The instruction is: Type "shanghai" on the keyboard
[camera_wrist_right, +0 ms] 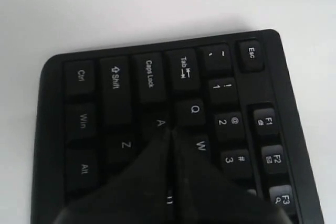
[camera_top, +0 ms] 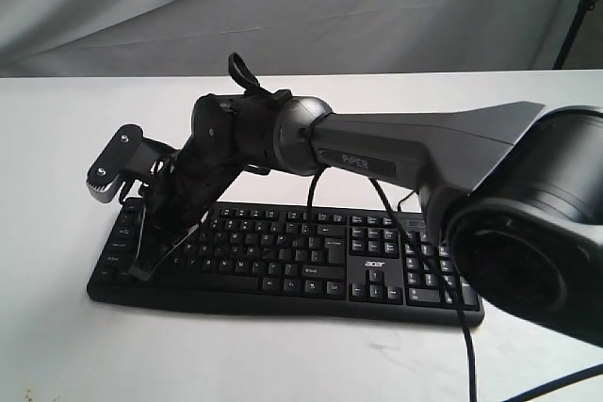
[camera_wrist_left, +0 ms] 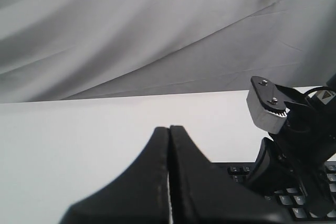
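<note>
The keyboard [camera_top: 283, 256] lies flat on the white worktop [camera_top: 57, 120], near the middle of the exterior view, its long side running across the picture, with the number pad [camera_top: 429, 275] at the right end and the white acer logo [camera_top: 368, 268] just left of that pad. A grey cloth [camera_top: 283, 7] hangs behind the worktop. The right arm comes in large from the right of that view and reaches across the whole keyboard to its left end, where the right gripper [camera_top: 143, 268] points steeply down onto the keys. In the right wrist view the right gripper [camera_wrist_right: 169, 132] has its two black fingers pressed together with no gap, holding nothing; the tip sits at the edge of the A key [camera_wrist_right: 159, 123], with the Q key [camera_wrist_right: 195, 109] and the W key [camera_wrist_right: 200, 145] just beside it. The fingers hide the keys under them, so whether the tip is pressing a key or only touching cannot be told. A grey mount [camera_top: 111, 176] with two screws juts from the right wrist, above the keyboard's left end. A thin black cable [camera_top: 468, 345] drops from the arm across the right part of the keyboard to the lower edge of the view. In the left wrist view the left gripper [camera_wrist_left: 169, 132] is likewise closed on nothing, fingers meeting in a thin line, held above bare worktop beside the keyboard's end, apart from the right arm.
</note>
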Motion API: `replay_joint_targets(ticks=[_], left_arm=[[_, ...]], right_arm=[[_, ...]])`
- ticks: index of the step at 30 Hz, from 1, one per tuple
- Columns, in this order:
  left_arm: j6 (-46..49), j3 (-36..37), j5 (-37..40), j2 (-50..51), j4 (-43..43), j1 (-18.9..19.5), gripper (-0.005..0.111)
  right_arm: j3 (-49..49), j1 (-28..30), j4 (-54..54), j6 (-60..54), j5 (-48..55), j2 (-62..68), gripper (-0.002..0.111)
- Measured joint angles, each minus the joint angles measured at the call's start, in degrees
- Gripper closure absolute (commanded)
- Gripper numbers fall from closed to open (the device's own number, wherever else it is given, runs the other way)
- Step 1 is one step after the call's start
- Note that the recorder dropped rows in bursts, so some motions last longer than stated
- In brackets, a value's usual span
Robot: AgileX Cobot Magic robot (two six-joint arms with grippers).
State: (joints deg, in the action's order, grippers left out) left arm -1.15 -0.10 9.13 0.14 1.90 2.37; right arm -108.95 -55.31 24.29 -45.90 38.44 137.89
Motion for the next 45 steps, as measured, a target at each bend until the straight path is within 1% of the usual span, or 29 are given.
replay_joint_targets(ticks=[21,31,35,37,42,45], left_arm=[[0.0,0.0,0.0,0.0,0.0,0.0,0.107],[0.0,0.0,0.0,0.0,0.0,0.0,0.107],[0.0,0.0,0.0,0.0,0.0,0.0,0.107],[0.0,0.0,0.0,0.0,0.0,0.0,0.107],[0.0,0.0,0.0,0.0,0.0,0.0,0.107],[0.0,0.0,0.0,0.0,0.0,0.0,0.107]], right_arm=[[-0.1,0.0,0.5,0.0,0.0,1.2,0.108],[0.0,0.0,-4.8,2.8,3.6,-4.4,0.108],[3.9,0.3,-5.3,3.8,3.0,-8.2,0.108],[7.7,0.8,-5.3,3.9,1.9,-9.9,0.108],[18.5,2.7,-4.0,4.0,-4.3,-14.1,0.108],[22.8,3.1,-2.4,4.0,-7.7,-15.6,0.108]])
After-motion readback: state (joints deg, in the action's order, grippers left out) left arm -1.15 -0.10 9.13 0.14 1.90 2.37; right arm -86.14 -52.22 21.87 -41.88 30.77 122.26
